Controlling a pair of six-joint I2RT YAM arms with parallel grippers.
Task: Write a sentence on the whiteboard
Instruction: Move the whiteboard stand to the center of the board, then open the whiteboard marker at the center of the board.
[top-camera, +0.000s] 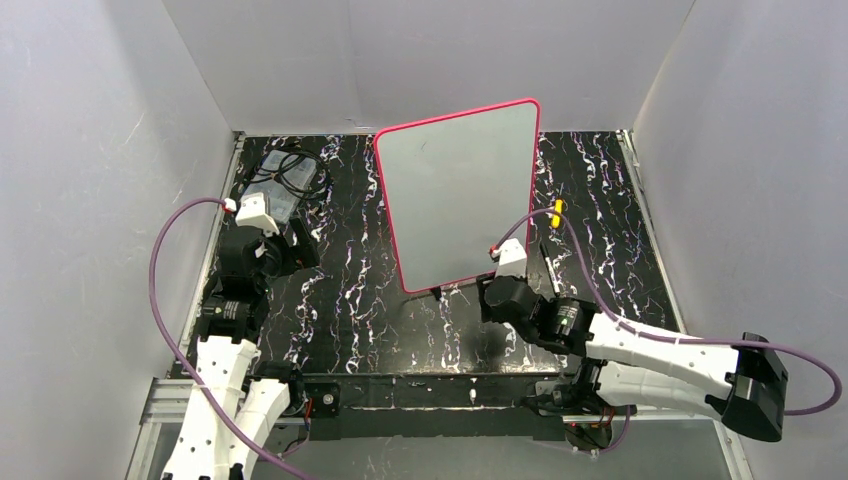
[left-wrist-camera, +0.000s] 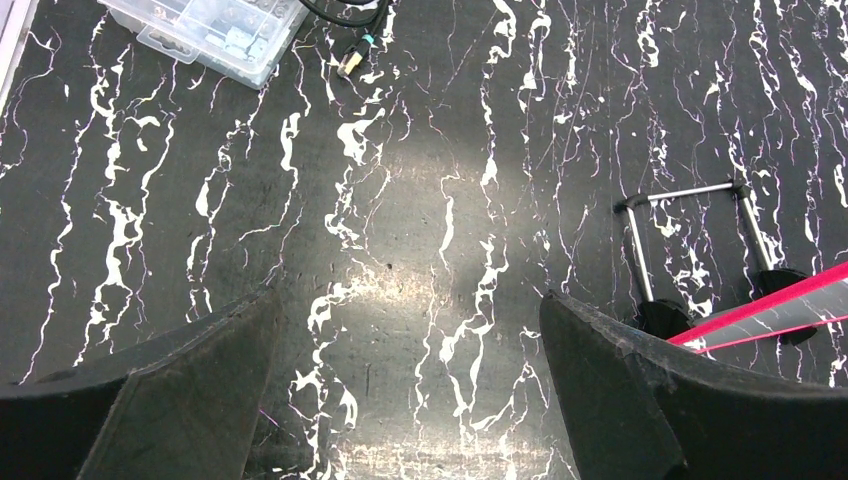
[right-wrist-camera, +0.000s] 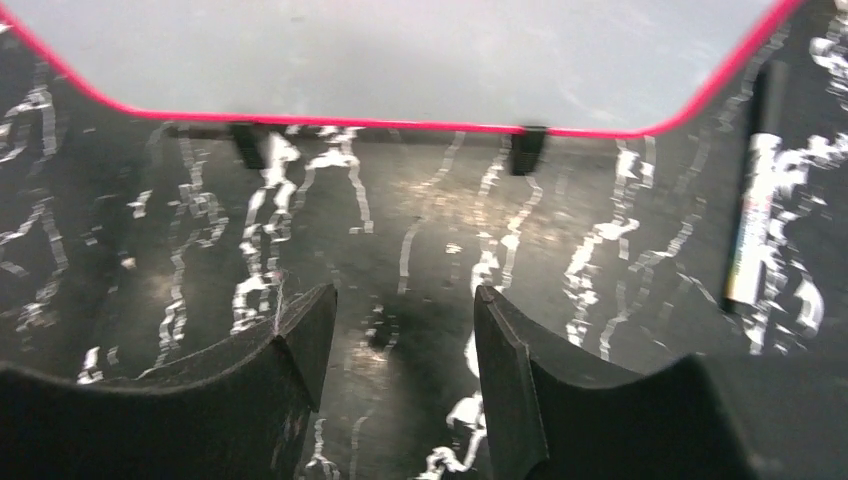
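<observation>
At the centre of a black, white-veined marble-pattern table (top-camera: 340, 300), the whiteboard (top-camera: 460, 190) stands upright, turned slightly so its face looks toward the right arm. It has rounded corners and a thin pink-red frame. Its face reads as plain pale grey from above, and any writing on it is too faint to make out. The right wrist view shows its lower edge raised on two small black feet (right-wrist-camera: 248, 145). The left wrist view shows a bent metal wire stand (left-wrist-camera: 690, 190) with black tips beside the frame's edge.

The right gripper (right-wrist-camera: 402, 295) hangs low just in front of the board's bottom edge. Its fingers are parted and only the table shows between them. A marker pen (right-wrist-camera: 755, 200) lies flat on the table near the board's lower right corner, apart from the gripper.

The left gripper (left-wrist-camera: 405, 300) hovers over the table well to the left of the board, fingers spread wide and holding nothing. Near the far left corner sits a clear plastic compartment box (left-wrist-camera: 210, 30) with a black cable (left-wrist-camera: 350, 60) beside it.
</observation>
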